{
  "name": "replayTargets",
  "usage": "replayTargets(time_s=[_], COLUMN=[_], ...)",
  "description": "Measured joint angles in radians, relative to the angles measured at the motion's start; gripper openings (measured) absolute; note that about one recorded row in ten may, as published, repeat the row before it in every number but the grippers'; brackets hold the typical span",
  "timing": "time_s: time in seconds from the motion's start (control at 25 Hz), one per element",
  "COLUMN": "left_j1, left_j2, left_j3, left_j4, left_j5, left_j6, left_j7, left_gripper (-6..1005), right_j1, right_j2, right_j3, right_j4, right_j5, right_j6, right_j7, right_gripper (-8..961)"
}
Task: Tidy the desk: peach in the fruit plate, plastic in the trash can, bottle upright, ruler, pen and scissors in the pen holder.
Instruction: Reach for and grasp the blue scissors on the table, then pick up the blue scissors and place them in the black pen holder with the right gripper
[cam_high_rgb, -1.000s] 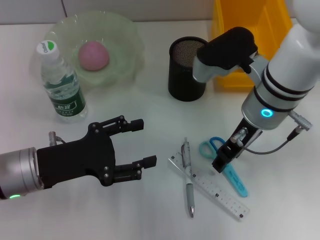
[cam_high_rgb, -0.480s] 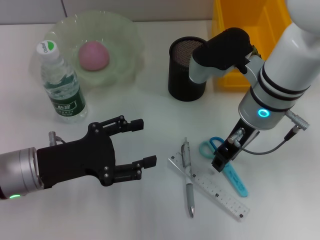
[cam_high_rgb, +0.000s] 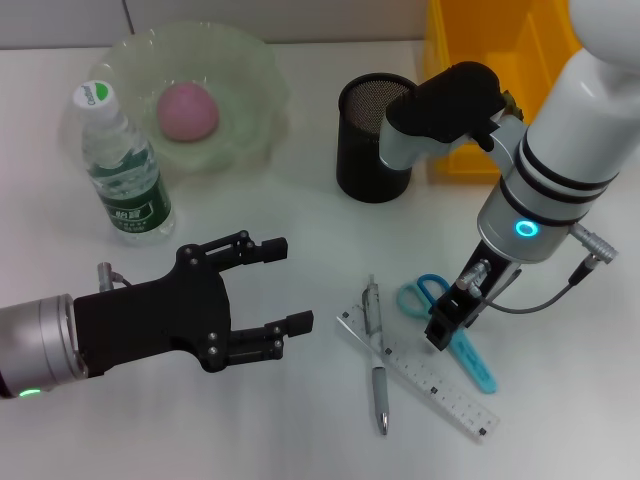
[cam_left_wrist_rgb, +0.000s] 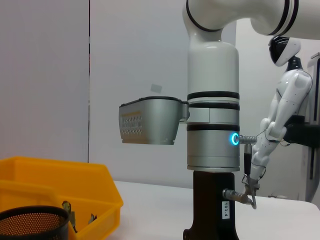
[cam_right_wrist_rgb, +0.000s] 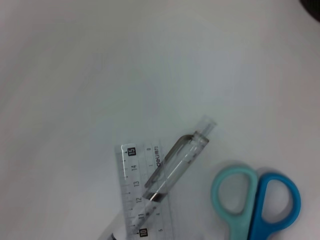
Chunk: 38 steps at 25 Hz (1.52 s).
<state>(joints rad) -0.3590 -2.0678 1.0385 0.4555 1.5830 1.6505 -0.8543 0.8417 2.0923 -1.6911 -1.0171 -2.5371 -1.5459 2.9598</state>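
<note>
At the far left of the white desk (cam_high_rgb: 300, 240) a clear plastic bottle (cam_high_rgb: 120, 170) stands upright, ribbed, with a green label and a white cap. Just behind it sits the fruit plate (cam_high_rgb: 250, 90), a pale green translucent bowl with a wavy rim, and the round pink peach (cam_high_rgb: 186, 110) lies in its middle.

Nearer the front, the left gripper (cam_high_rgb: 270, 285) hovers over bare desk, well apart from everything. It is matte black and angular, and its fingers (cam_high_rgb: 262, 248) are spread wide with nothing between them.

Toward the middle, the pen holder (cam_high_rgb: 372, 140) is a black mesh cylinder, standing open-topped. Behind and beside it is a glossy yellow plastic bin (cam_high_rgb: 500, 70) with sloped walls.

In front of the holder lie the three long things. The pen (cam_high_rgb: 377, 360) is slim, clear and silvery, and lies across the ruler (cam_high_rgb: 420, 375), a flat transparent strip with printed marks. The right wrist view shows the pen's clip end resting on the ruler's numbered end. Just beside them are the scissors (cam_high_rgb: 448, 325), with rounded teal and blue plastic loops and a teal blade sheath.

The right gripper (cam_high_rgb: 442, 328) hangs low over the scissors, close to their handles, its fingers partly open and closing; whether it touches them cannot be told. Its arm is smooth white with black bands and a glowing blue ring.
</note>
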Motion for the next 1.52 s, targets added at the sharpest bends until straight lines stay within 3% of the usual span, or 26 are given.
replayTargets(time_s=[0.64, 1.08, 1.52], left_j1=[-0.002, -0.001, 0.002], left_j2=[0.000, 0.000, 0.000], left_j3=[0.000, 0.000, 0.000], left_j4=[0.000, 0.000, -0.002], left_j5=[0.000, 0.000, 0.000], left_j6=[-0.001, -0.003, 0.002], left_j7=[0.001, 0.006, 0.011], left_gripper=[790, 790, 790], right_j1=[0.014, 0.020, -0.077], right_j2=[0.000, 0.000, -0.005], right_j3=[0.001, -0.014, 0.034], right_j4=[0.039, 0.047, -0.166], right_j5=[0.000, 0.000, -0.016], right_j6=[0.011, 0.011, -0.018], right_j7=[0.001, 0.000, -0.001], right_gripper=[253, 225, 223])
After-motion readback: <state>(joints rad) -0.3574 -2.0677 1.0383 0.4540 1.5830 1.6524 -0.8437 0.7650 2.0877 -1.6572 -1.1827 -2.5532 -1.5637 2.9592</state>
